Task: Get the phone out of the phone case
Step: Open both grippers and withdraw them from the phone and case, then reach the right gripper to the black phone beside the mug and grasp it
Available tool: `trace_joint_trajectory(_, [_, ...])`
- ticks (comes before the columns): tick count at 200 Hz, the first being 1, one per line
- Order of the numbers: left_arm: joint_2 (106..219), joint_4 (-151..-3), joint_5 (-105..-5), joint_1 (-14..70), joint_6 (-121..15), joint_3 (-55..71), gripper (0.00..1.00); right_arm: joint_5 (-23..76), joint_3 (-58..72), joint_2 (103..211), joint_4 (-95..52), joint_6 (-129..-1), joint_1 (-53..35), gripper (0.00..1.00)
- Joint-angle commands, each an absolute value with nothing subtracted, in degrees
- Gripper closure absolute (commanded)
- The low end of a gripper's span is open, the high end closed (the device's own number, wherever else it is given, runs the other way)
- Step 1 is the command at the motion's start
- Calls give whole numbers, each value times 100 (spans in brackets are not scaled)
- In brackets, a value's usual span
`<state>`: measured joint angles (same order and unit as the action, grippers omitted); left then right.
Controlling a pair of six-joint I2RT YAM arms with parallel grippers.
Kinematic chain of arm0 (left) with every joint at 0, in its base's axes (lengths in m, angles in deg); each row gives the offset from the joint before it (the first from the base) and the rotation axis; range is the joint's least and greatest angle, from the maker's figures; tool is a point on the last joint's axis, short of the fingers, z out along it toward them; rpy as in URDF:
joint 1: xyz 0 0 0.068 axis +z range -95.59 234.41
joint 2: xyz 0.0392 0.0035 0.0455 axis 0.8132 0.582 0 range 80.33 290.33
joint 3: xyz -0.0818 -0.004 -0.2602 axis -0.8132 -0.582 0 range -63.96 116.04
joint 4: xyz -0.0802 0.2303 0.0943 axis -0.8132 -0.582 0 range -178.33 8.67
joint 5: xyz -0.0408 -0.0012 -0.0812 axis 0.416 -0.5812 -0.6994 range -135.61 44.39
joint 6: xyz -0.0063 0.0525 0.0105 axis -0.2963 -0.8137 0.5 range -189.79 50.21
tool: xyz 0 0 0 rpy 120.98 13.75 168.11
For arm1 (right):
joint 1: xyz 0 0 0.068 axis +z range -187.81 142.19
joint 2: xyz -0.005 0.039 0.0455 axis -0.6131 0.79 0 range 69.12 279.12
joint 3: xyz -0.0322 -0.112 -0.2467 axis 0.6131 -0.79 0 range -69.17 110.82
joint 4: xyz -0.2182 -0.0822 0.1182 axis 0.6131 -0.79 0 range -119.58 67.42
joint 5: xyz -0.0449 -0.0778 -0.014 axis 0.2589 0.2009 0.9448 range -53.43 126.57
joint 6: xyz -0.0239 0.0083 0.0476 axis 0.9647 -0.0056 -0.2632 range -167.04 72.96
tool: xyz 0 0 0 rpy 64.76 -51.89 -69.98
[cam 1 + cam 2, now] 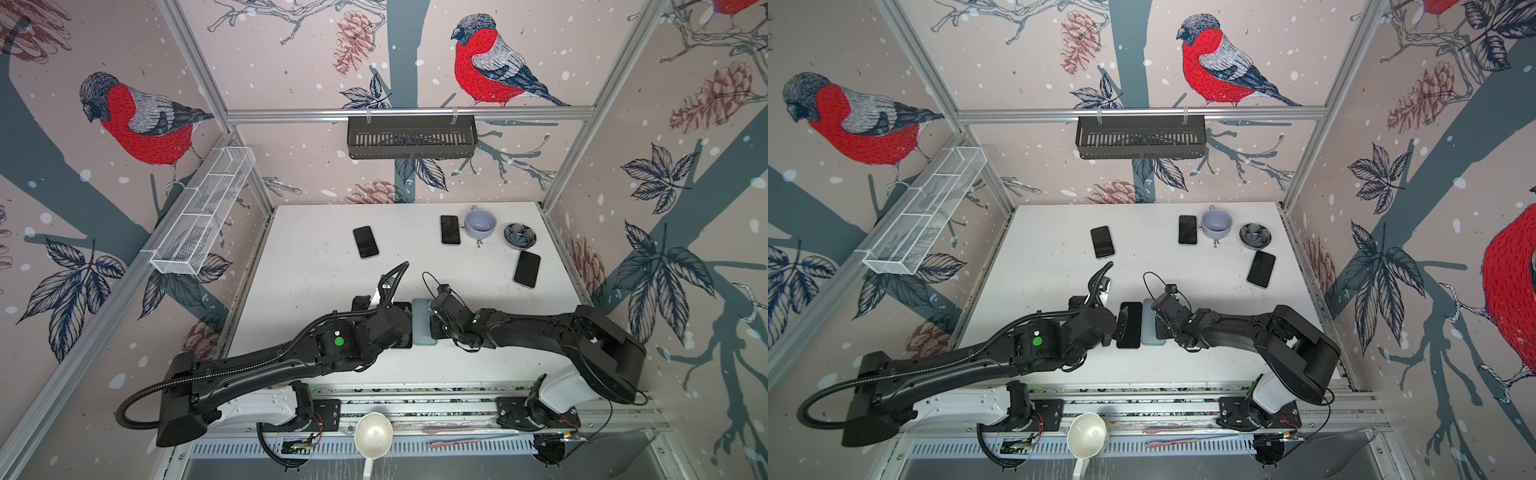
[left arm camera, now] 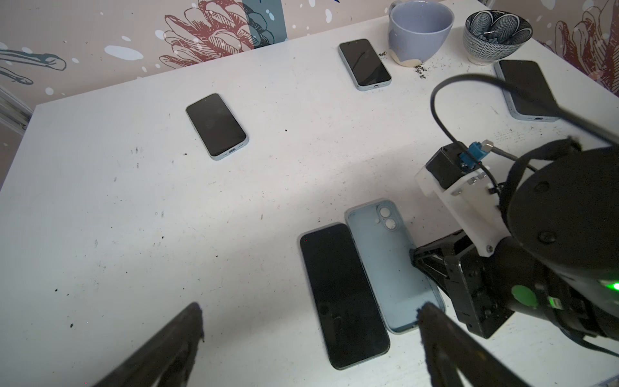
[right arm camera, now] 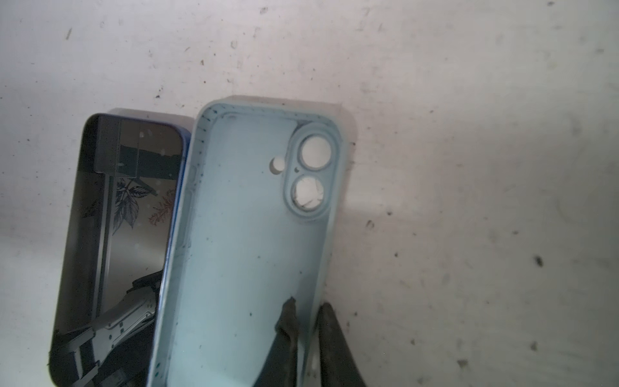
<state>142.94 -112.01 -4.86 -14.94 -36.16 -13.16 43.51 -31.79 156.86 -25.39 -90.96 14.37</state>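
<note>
A bare black phone [image 1: 1129,325] [image 2: 343,295] lies screen up on the white table, right beside an empty light blue phone case [image 1: 1149,328] [image 2: 388,261] that lies with its inside facing up. In the right wrist view the phone [image 3: 114,234] lies right against the case [image 3: 248,251]. My right gripper [image 3: 308,305] [image 1: 1158,328] straddles the case's long side wall, one finger inside and one outside. My left gripper [image 2: 311,311] [image 1: 1119,328] hovers wide open over the phone's near end, touching nothing. In a top view the left arm hides most of the phone [image 1: 405,311].
Three other phones in blue cases lie farther back: one left [image 1: 365,242], one middle [image 1: 450,230], one right [image 1: 527,269]. A lilac mug [image 1: 480,224] and a patterned bowl [image 1: 519,236] stand at the back right, with dark crumbs near them. A white ladle [image 1: 373,434] rests on the front rail.
</note>
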Motion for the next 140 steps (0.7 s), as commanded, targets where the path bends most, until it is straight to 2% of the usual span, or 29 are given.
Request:
trace_joint_trajectory(1, [14248, -11231, -324, -1487, -3462, -1343, 1, 4334, -3157, 15588, -2771, -9158, 1457, 64])
trace_joint_trajectory(10, [14222, -11236, -320, -1490, -3446, -1346, 1, 4467, -3139, 15455, -2920, -9098, 1419, 49])
trace_joint_trajectory(38, [14116, -11228, -344, -1471, -3502, -1300, 1, 4842, -3058, 14646, -3378, -8856, 1042, 20])
trace_joint_trajectory(58, [14063, -11074, -572, -1296, -3635, -1281, 1, 5146, -2837, 14121, -3372, -8244, 574, 0])
trace_joint_trajectory(69, [14037, -10895, -974, -1063, -3734, -1324, 1, 5337, -2648, 13919, -3237, -7859, 269, 0])
trace_joint_trajectory(84, [13988, -10579, -1527, -731, -3848, -1446, 1, 5064, -2202, 14063, -3147, -7368, -223, 0])
trace_joint_trajectory(111, [13998, -10223, -1955, -259, -4000, -1581, 1, 5069, -985, 15302, -3423, -6794, -676, 0])
trace_joint_trajectory(140, [14044, -10065, -2188, -62, -4115, -1604, 1, 5240, 790, 16982, -4463, -6566, -985, 0])
